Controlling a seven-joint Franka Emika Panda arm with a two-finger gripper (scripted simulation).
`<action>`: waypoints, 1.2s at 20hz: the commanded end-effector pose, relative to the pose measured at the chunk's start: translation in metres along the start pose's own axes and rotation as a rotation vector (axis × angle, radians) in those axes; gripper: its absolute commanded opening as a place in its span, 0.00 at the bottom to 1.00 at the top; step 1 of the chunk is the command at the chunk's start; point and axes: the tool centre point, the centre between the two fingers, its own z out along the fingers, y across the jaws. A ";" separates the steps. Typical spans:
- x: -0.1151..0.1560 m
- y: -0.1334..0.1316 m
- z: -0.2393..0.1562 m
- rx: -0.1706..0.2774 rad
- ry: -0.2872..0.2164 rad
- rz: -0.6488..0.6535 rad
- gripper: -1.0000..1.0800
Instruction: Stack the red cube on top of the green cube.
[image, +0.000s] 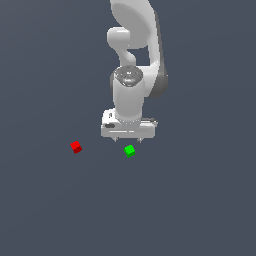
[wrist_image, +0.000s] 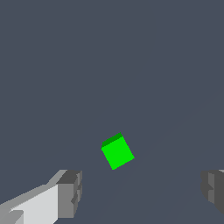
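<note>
Nearest the wrist camera are the gripper's (wrist_image: 140, 192) two grey fingertip pads (wrist_image: 70, 192), one at each side of that picture with a wide bare gap between them: the jaws stand spread and hold nothing. Beyond them on the grey floor (wrist_image: 109, 57) lies the green cube (wrist_image: 117, 152), turned a little askew to the line between the pads.

Going across the exterior view from its left: first the red cube (image: 76, 147), alone on the floor (image: 45, 210) and well apart from everything else. Then the gripper (image: 127, 139) hanging under the white arm (image: 131, 95), its short fingers pointing down. Just below it in that picture (whether it hangs directly over that cube I cannot tell from one angle) sits the green cube (image: 130, 151).

So the relation that matters is a mismatch. The spread jaws are near the green cube, which is only the base of the stack, while the red cube, the one to be picked up, lies off toward the exterior view's left and does not show in the wrist view at all. My reading is that nothing of the stacking is done yet, and the next move calls for a sideways carry toward the red cube before any descent. A cube has no long axis, so the approach turns only on squaring the pads to two of its faces.
</note>
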 end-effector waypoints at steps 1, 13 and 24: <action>0.000 0.000 0.000 0.000 0.000 0.000 0.96; -0.012 0.022 0.008 0.001 0.000 -0.058 0.96; -0.034 0.080 0.027 0.005 -0.001 -0.201 0.96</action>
